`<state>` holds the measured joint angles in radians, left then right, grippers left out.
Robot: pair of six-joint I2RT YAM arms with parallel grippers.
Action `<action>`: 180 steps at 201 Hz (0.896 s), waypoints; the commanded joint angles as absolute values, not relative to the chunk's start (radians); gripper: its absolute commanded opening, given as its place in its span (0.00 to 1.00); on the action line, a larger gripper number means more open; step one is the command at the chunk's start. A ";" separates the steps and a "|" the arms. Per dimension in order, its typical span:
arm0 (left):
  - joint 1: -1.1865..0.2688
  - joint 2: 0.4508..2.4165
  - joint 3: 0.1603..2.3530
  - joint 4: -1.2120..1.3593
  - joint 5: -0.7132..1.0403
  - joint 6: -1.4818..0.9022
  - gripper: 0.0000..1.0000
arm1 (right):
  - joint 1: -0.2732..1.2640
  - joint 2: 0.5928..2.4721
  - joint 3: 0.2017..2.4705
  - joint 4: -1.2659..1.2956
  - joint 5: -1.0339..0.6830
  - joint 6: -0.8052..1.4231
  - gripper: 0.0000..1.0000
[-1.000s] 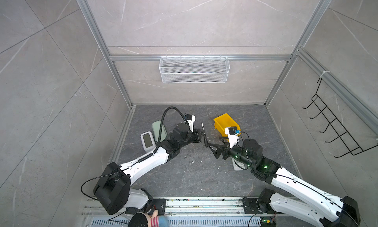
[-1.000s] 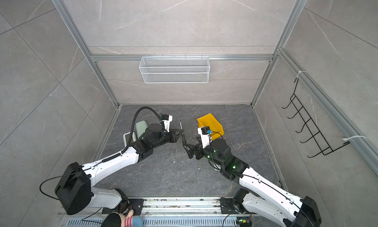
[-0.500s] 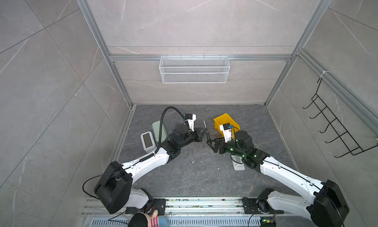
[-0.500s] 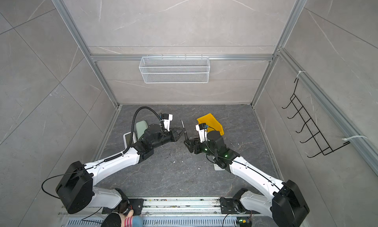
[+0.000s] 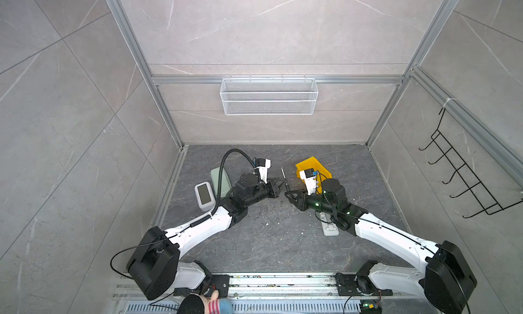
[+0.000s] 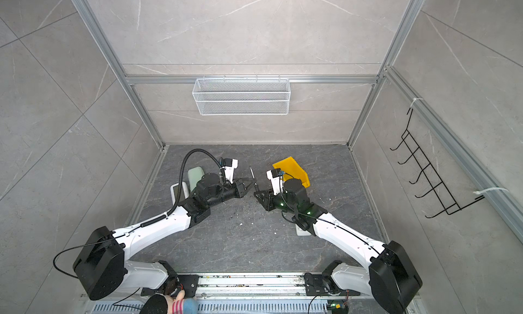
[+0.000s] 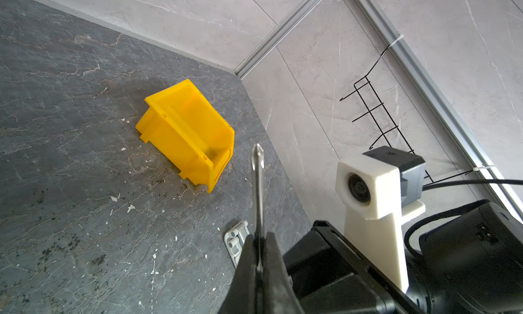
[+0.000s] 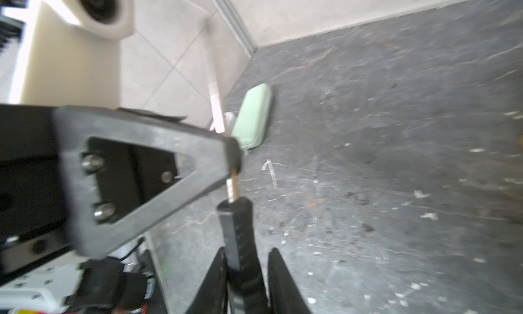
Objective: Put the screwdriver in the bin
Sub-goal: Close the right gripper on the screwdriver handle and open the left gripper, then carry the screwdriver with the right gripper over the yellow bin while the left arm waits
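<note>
The screwdriver [image 5: 282, 172] hangs above the floor between both arms, silver shaft pointing away, black handle [image 8: 236, 227] toward the right arm. My left gripper [image 5: 283, 182] is shut on the thin shaft [image 7: 257, 191], as the left wrist view shows. My right gripper [image 8: 247, 250] is shut on the black handle, which fills the space between its fingers. In both top views the two grippers meet tip to tip [image 6: 255, 188]. The yellow bin [image 5: 304, 163] sits on the floor just behind the right wrist, empty and standing upright.
A white mesh basket [image 5: 268, 96] hangs on the back wall. A pale green case [image 5: 219, 176] and a white device [image 5: 203, 195] lie left of the left arm. A small white part [image 5: 329, 229] lies under the right arm. A black hook rack [image 5: 464, 179] is on the right wall.
My right gripper came in from the right, up to the screwdriver's handle, and closed from wide open onto it. The left gripper kept its hold on the shaft.
</note>
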<state>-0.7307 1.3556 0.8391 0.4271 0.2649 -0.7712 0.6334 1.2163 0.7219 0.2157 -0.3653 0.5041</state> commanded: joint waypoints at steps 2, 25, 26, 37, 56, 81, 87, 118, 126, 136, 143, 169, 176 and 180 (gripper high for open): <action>-0.733 1.311 0.839 0.469 0.283 -0.758 0.00 | 0.624 1.205 0.738 0.242 -0.350 0.502 0.08; -0.732 1.310 0.837 0.466 0.278 -0.745 0.00 | 0.624 1.191 0.741 0.219 -0.351 0.482 0.00; -0.732 1.310 0.836 0.466 0.278 -0.744 0.00 | 0.624 1.191 0.741 0.218 -0.351 0.482 0.00; -0.732 1.310 0.837 0.462 0.275 -0.738 0.00 | 0.622 1.185 0.742 0.208 -0.350 0.474 0.00; -0.732 1.310 0.839 0.451 0.273 -0.725 0.13 | 0.623 1.176 0.742 0.194 -0.350 0.453 0.00; -0.733 1.304 0.838 0.437 0.255 -0.698 0.35 | 0.623 1.162 0.745 0.173 -0.333 0.411 0.00; -0.733 1.300 0.837 0.434 0.251 -0.688 0.42 | 0.624 1.157 0.746 0.165 -0.323 0.402 0.00; -0.733 1.270 0.843 0.383 0.228 -0.601 0.83 | 0.623 1.144 0.766 0.101 -0.273 0.330 0.00; -0.734 1.261 0.848 0.362 0.227 -0.562 0.88 | 0.621 1.141 0.775 0.075 -0.261 0.305 0.00; -0.736 1.247 0.851 0.338 0.221 -0.508 0.93 | 0.616 1.136 0.787 0.044 -0.246 0.276 0.00; -0.737 1.238 0.851 0.325 0.218 -0.469 0.96 | 0.614 1.133 0.794 0.022 -0.227 0.257 0.00; -0.742 1.205 0.839 0.285 0.207 -0.324 1.00 | 0.606 1.114 0.811 -0.046 -0.129 0.190 0.00; -0.743 1.198 0.834 0.280 0.205 -0.286 1.00 | 0.600 1.107 0.811 -0.055 -0.116 0.168 0.00; -0.746 1.195 0.830 0.277 0.203 -0.266 1.00 | 0.596 1.103 0.810 -0.058 -0.107 0.158 0.00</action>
